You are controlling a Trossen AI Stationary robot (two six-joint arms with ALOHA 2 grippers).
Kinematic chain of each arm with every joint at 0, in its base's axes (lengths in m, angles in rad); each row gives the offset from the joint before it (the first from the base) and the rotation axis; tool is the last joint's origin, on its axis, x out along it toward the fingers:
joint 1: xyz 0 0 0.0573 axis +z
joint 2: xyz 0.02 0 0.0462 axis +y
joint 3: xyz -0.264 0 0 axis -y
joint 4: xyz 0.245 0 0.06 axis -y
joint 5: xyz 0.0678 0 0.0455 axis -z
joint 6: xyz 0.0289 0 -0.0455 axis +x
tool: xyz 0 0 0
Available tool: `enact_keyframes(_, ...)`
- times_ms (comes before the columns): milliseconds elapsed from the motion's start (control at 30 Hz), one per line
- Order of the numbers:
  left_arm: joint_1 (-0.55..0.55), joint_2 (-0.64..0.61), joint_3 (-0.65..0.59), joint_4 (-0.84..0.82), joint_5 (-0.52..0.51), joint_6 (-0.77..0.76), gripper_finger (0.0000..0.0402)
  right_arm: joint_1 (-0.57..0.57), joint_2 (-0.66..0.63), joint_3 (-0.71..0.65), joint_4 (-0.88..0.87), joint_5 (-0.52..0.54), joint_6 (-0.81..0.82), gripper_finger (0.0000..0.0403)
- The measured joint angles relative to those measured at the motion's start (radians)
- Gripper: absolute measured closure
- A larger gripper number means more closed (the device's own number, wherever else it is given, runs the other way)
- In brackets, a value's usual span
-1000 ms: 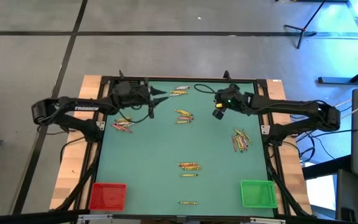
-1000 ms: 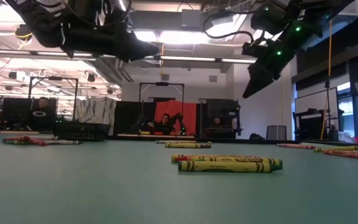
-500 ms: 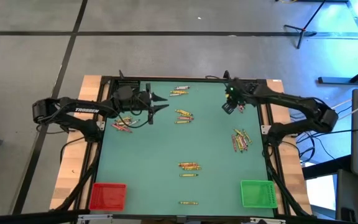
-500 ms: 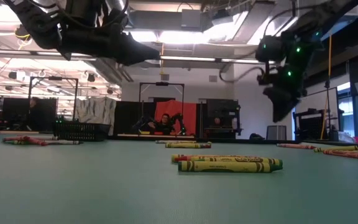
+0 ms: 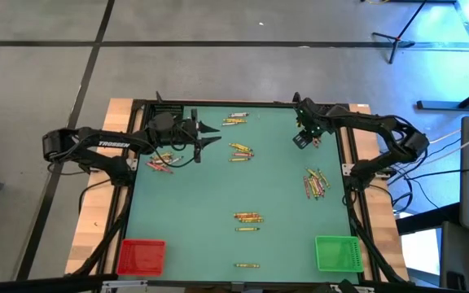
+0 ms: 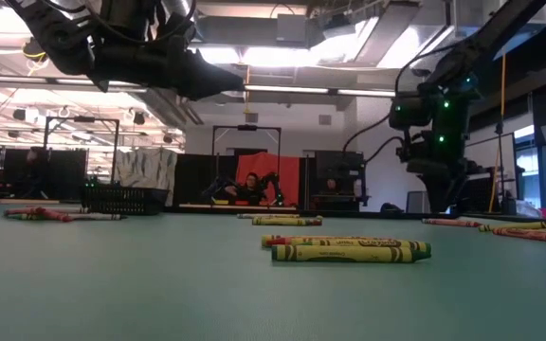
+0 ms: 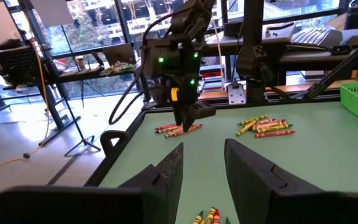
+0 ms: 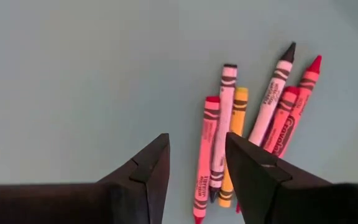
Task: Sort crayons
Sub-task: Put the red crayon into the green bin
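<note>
Crayons lie in small heaps on the green table. My right gripper [image 5: 300, 142] hangs open near the far right corner, pointing down. Below it lies a heap of red, pink, white and yellow crayons [image 8: 225, 124], flat on the table; the fingers stand above them without touching. The left wrist view shows that heap [image 7: 179, 129] under the right gripper [image 7: 187, 118]. My left gripper [image 5: 212, 134] hovers open and level over the far left part, above another heap [image 5: 161, 163], with nothing between its fingers [image 7: 202, 144].
More crayon heaps lie at the far middle [image 5: 234, 120], at the centre [image 5: 240, 151], on the right [image 5: 316, 183] and toward the near edge [image 5: 248, 217]. A red bin [image 5: 141, 256] and a green bin [image 5: 336, 252] stand at the near corners.
My right gripper has swung toward the table's right edge and come down. It has tipped from a slant to pointing almost straight down over the heap at the far right. It has stayed open.
</note>
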Motion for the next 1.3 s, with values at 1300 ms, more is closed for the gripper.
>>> enact_keyframes(1300, 0.000, 0.000, 0.001, 0.000, -0.071, 0.006, 0.0299, 0.004, 0.046, 0.000, 0.008, -0.052, -0.026, 0.0249)
